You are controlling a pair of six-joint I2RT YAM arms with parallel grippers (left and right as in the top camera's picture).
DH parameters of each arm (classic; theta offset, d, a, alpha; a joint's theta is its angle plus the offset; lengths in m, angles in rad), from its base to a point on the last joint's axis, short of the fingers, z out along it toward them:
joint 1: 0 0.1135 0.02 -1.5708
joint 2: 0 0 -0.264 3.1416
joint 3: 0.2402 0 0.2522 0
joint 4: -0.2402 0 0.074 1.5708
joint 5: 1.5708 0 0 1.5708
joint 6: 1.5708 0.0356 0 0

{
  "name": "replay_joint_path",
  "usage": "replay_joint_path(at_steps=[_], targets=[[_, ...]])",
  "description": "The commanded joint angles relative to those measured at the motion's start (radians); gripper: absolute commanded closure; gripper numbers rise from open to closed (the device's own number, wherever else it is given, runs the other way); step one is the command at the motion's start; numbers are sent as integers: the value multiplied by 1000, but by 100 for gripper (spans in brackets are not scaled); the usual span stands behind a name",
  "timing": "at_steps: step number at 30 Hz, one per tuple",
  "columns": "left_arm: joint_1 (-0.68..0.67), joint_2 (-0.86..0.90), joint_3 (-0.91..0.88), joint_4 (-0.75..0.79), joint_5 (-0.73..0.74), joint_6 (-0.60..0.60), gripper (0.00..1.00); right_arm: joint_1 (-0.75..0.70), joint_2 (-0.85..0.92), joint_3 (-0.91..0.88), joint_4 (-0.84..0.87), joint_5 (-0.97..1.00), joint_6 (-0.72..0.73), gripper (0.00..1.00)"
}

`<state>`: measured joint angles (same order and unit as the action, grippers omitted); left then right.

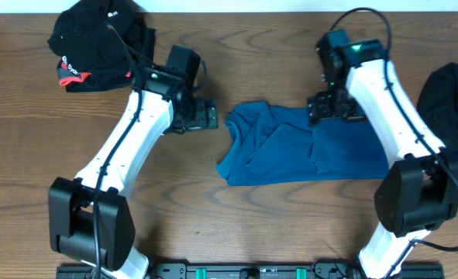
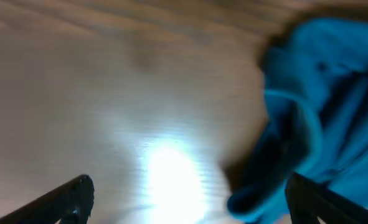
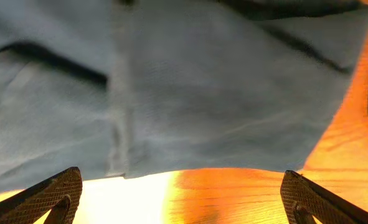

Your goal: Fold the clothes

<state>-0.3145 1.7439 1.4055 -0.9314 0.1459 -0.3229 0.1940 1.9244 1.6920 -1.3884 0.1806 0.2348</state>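
Where teal shirt (image 1: 290, 151) meets table (image 1: 213, 209), its left edge bunches.

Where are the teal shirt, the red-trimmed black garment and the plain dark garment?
teal shirt (image 1: 284, 151), overhead view, its middle
red-trimmed black garment (image 1: 89, 31), overhead view, its middle
plain dark garment (image 1: 455, 97), overhead view, upper part

White links, black joints
Above the base rail (image 1: 244, 271), left arm (image 1: 128, 147) and right arm (image 1: 395, 101) carry black cables; right gripper (image 3: 180, 177) fingers (image 3: 56, 190) are ridged.
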Motion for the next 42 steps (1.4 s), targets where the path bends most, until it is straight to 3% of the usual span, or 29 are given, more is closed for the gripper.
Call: replay_joint_path(at_steps=[1, 8, 12, 22, 42], targets=[[2, 16, -67, 65, 167, 34, 2, -63, 11, 23, -10, 25, 23, 1], [2, 27, -145, 235, 286, 37, 2, -151, 11, 23, -34, 21, 23, 1], [2, 80, -146, 250, 296, 37, 2, -170, 11, 23, -29, -6, 22, 1], [1, 217, -146, 310, 507, 53, 2, -169, 11, 23, -26, -5, 11, 1], [-45, 278, -146, 316, 525, 56, 2, -169, 11, 23, -18, -14, 11, 1]])
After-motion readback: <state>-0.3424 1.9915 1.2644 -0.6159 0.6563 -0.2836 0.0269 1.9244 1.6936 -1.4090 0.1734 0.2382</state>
